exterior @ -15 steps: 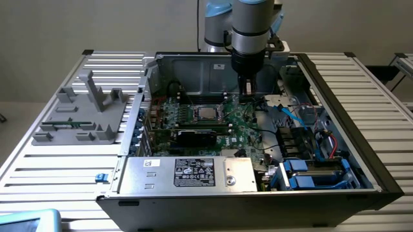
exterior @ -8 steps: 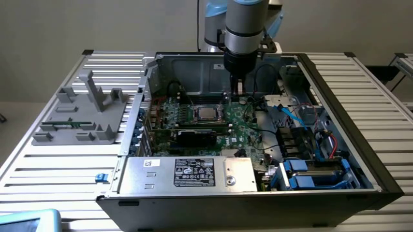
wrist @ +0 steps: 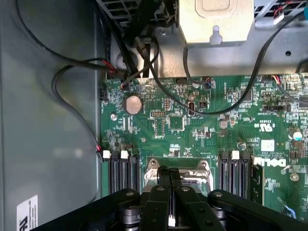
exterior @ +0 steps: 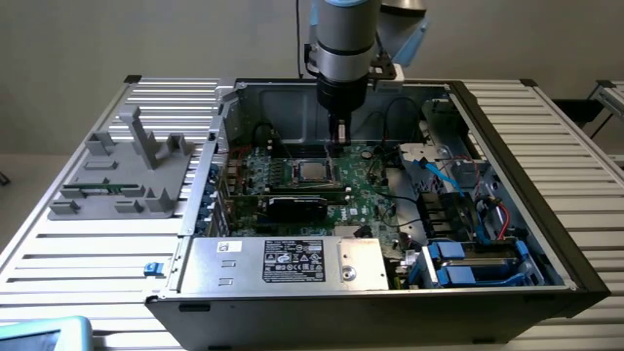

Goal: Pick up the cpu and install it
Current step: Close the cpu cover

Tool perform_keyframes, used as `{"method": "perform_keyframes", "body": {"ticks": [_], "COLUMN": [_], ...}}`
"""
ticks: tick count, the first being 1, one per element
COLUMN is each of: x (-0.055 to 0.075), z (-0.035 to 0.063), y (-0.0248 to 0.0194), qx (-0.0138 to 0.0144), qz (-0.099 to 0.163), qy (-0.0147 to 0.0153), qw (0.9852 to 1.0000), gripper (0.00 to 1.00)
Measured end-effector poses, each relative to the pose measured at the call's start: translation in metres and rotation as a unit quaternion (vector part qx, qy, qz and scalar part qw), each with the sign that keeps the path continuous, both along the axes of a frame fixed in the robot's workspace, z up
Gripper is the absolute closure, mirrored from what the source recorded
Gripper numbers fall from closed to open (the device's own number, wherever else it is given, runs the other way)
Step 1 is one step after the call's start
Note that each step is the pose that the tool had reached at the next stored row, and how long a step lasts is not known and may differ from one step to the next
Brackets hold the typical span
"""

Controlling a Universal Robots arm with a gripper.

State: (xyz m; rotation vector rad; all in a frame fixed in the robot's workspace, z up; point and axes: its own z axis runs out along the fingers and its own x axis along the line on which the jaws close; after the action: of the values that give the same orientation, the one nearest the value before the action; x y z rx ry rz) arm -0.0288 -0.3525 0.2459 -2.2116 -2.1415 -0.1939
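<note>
A small silvery square cpu (exterior: pixel 312 171) lies flat inside the socket frame (exterior: pixel 310 158) on the green motherboard (exterior: pixel 375 191), within the open computer case. My gripper (exterior: pixel 338 145) hangs straight down from the arm, shut with nothing between its fingers. Its tips are just above the socket's far edge, toward the exterior view's right of the cpu. In the wrist view the shut gripper (wrist: pixel 169 173) stands over the metal socket frame (wrist: pixel 153 163) and hides most of what lies inside it.
A silver labelled power supply box (exterior: pixel 283 262) fills the case's near side. A black card (exterior: pixel 297 205) sits beside the socket. Blue drive bays (exterior: pixel 468 263) and cables crowd the exterior view's right. A grey fixture (exterior: pixel 127 172) stands on the table at the left. Memory slots (wrist: pixel 122 173) flank the socket.
</note>
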Motion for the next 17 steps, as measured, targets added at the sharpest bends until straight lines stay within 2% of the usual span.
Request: {"method": "perform_keyframes", "body": {"ticks": [9,11,13,14,15,17], "x": [-0.041,-0.045,-0.048,-0.049,-0.050,-0.051], "z": [-0.0017,-0.0034,-0.0055,-0.0063,-0.0067,-0.0073], "y": [0.0000,0.0000,0.0000,0.0000,0.0000,0.0000], "qx": [0.0000,0.0001,-0.0003,-0.0008,-0.0014,-0.0038], "qz": [0.000,0.000,0.000,0.000,0.000,0.000], "qy": [0.0000,0.0007,0.0036,0.0064,0.0102,0.0206], "qw": [1.0000,1.0000,1.0000,1.0000,0.9999,0.9998], "gripper": [0.88,0.88,0.88,0.88,0.88,0.88]}}
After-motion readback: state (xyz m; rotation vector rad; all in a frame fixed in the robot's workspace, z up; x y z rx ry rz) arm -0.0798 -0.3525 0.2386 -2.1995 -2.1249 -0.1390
